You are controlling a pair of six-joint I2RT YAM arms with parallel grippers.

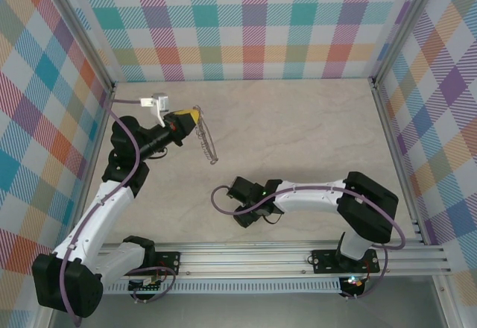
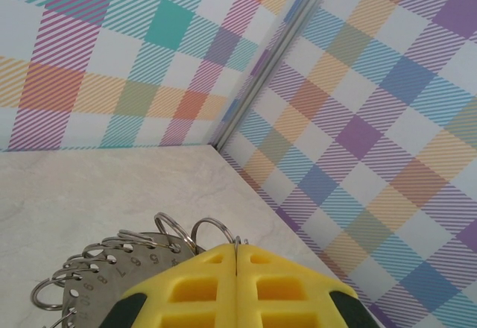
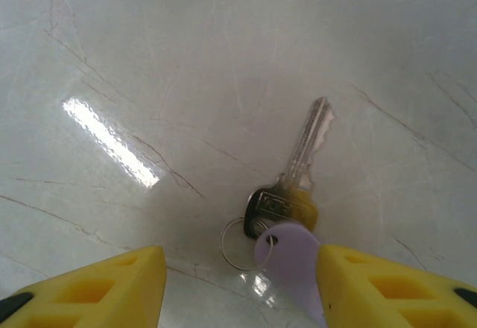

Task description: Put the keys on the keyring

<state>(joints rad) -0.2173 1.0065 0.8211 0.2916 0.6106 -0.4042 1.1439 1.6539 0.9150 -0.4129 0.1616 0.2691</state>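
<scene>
At table (image 3: 149, 60), straddling keys (image 3: 292, 194) with right gripper (image 3: 240, 268) spread; may nudge tag (image 3: 291, 261) aside, off-centre. Clenching keyring (image 2: 89, 287) in left gripper (image 2: 237, 257).

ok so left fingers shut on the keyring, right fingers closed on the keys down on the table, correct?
No. The right fingers are open, not closed on the keys: the right wrist view shows the keys lying on the table between them. The left fingers are shut on the keyring, as you said.
</scene>
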